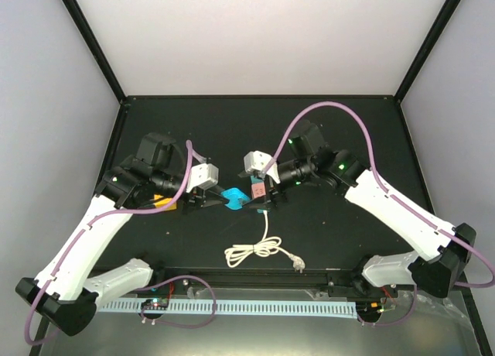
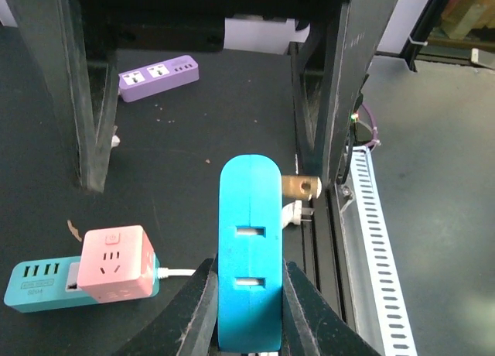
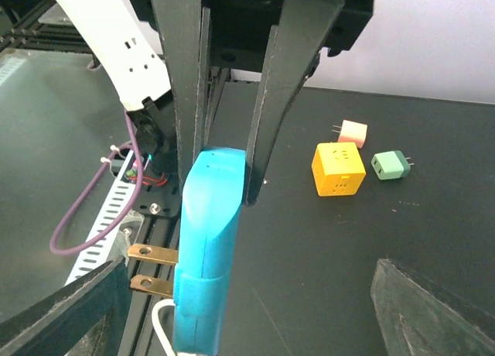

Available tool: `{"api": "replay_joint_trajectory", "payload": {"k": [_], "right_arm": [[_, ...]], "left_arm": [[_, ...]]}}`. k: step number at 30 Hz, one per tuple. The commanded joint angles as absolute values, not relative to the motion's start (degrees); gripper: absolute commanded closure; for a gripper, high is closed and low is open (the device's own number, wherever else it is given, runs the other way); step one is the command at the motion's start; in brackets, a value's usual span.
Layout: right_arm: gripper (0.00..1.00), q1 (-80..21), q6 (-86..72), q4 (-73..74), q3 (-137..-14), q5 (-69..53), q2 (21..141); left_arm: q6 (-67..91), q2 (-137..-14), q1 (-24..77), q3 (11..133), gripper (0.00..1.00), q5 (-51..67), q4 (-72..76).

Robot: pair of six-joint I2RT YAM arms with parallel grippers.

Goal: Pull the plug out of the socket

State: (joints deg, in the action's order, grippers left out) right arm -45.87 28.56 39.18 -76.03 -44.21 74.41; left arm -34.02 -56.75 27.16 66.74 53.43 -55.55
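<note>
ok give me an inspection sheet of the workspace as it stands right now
surface: black matte tabletop, nothing spilled
job's things: blue rounded plastic plug held up, brass prongs bare; pink cube socket sits on teal power strip
clutter: purple power strip; yellow cube socket; small pink adapter; small green adapter
grippers: left gripper shut on the plug; right gripper open, empty
cables: coiled white cord near front edge; purple arm cables
surroundings: pale enclosure walls; white slotted cable rail
</note>
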Motion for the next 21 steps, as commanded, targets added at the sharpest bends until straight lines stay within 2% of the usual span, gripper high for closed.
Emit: {"api": "replay_joint_trajectory", "payload": {"k": [1,11,21], "right_arm": [[0.14,-47.38,27.81,37.74,-76.33,-38.40,75.81],[0.26,-47.46,23.69,33.75,-76.12,-31.49,76.78],[0.28,-47.40,19.38,33.26,-79.48,-35.20,80.66]], "left_arm": [[-32.53,-57.03,26.89,69.22,0.95,59.16,-53.18],[-33.18,-57.22,26.85,69.17,0.95,61.30,-53.85],[-33.73,-57.46,26.85,68.88,0.95,62.03,-54.11]]}}
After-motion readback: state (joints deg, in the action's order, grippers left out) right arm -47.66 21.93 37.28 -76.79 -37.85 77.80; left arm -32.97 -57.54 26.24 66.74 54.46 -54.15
